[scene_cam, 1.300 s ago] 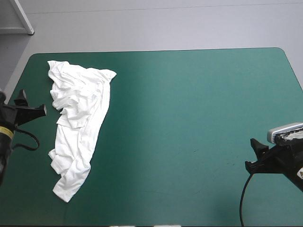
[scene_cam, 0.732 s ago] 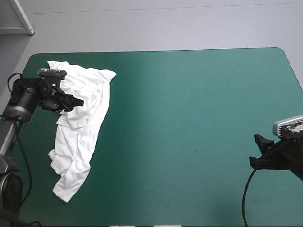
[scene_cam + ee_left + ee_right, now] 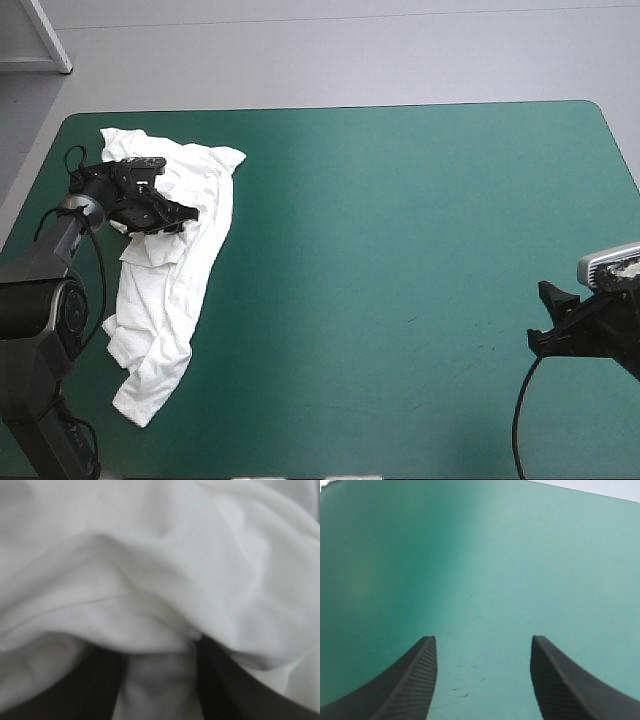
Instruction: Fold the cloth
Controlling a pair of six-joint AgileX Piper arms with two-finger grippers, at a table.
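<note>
T-shirt lies unmoved; left tool has advanced onto it.

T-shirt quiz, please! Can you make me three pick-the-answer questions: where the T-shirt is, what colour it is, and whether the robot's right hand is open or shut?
1. Where on the table does the T-shirt lie?
A) right side
B) left side
C) middle

2. What colour is it?
A) white
B) red
C) blue

3. The right hand is:
A) holding the T-shirt
B) shut
C) open

Answers:
1 B, it lies along the left edge.
2 A, it is plain white all over.
3 C, its black fingers stand apart over the bare teal-green cover.
</note>
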